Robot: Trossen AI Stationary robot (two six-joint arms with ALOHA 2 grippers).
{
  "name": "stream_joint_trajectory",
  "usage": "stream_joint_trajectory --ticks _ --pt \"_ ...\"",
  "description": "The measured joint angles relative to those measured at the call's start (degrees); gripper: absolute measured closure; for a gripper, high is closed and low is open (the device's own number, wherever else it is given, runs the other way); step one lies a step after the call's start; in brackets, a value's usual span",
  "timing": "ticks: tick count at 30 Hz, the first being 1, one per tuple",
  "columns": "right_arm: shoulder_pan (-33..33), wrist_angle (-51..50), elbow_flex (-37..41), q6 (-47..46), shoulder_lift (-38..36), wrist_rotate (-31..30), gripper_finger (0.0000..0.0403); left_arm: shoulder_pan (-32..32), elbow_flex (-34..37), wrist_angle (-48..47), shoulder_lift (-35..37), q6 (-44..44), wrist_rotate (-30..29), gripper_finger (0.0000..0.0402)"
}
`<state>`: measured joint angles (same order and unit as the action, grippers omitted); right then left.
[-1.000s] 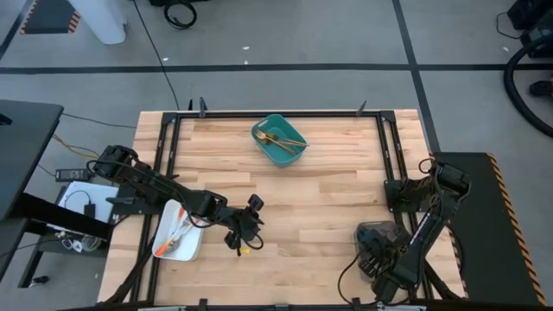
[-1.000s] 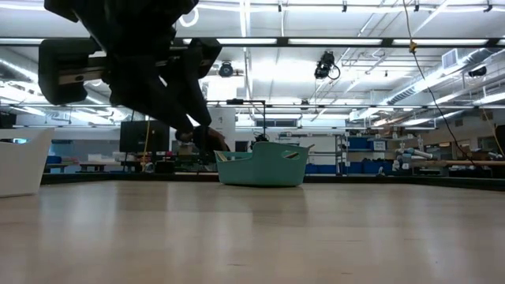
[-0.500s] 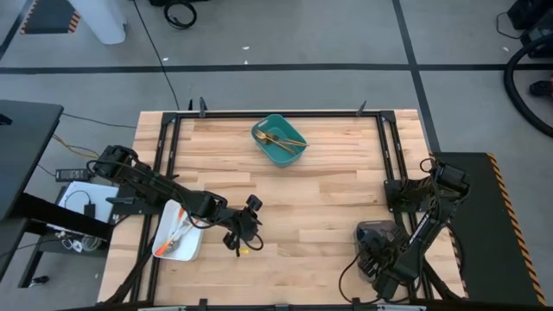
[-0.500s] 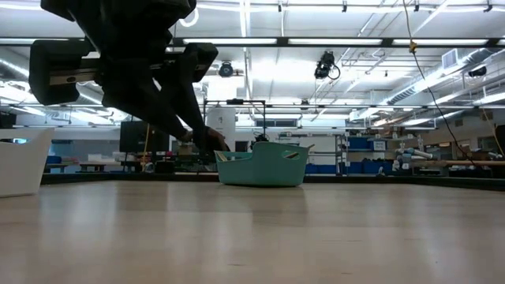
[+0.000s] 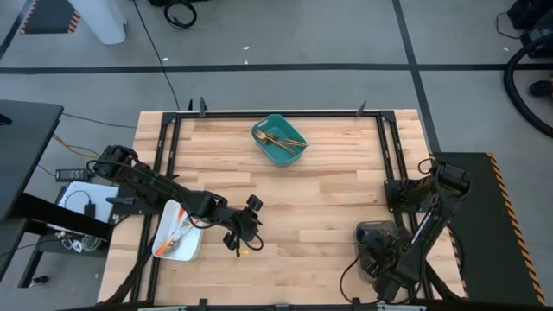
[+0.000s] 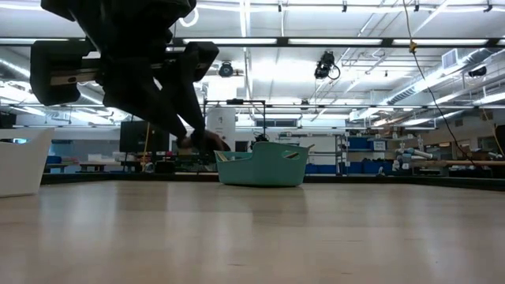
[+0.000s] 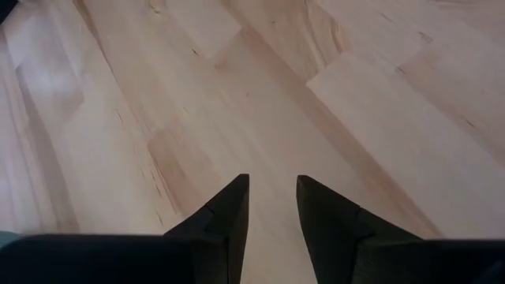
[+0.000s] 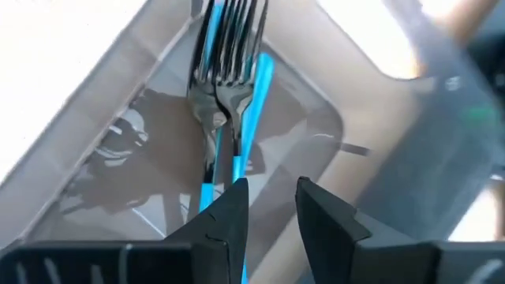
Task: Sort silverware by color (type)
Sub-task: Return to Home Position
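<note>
Two forks with blue handles (image 8: 229, 63) lie in the grey tray (image 8: 110, 102), which stands at the table's near right (image 5: 370, 233). My right gripper (image 8: 271, 183) hangs open just above their handles, pointing steeply down. Orange-handled silverware (image 5: 180, 226) lies in the white tray (image 5: 164, 249) at the near left. Gold silverware (image 5: 282, 138) lies in the teal bin (image 5: 262, 131) at the far middle. My left gripper (image 7: 272, 180) stands open over bare wood right of the white tray (image 5: 245, 226), with nothing between its fingers. My right gripper has one blue handle (image 8: 243, 162) running under the tip of one finger (image 8: 229, 209). I cannot tell whether the finger touches it. The forks lie over another blue handle, with their tines up at the tray's wall.
Black rails frame the wooden table (image 5: 328, 190). The middle of the table between the three containers is bare wood. A small orange speck (image 5: 244, 249) shows by my left gripper; I cannot tell what it is. The teal bin (image 6: 260, 167) stands far off in the low view.
</note>
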<state>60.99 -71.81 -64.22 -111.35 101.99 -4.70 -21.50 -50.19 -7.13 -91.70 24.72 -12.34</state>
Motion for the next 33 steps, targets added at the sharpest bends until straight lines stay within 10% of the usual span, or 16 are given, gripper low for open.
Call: stream_joint_trajectory --ticks 14,33 --pt "-1.12 -6.43 -5.26 4.68 -10.77 -18.69 0.0289 0.99 -1.2 -5.96 9.57 -0.42 0.68 0.0285" --pt "-16.99 -0.45 4.03 29.36 -26.95 -39.59 0.0289 13.87 -1.16 -11.96 24.99 -1.26 21.01 0.0286"
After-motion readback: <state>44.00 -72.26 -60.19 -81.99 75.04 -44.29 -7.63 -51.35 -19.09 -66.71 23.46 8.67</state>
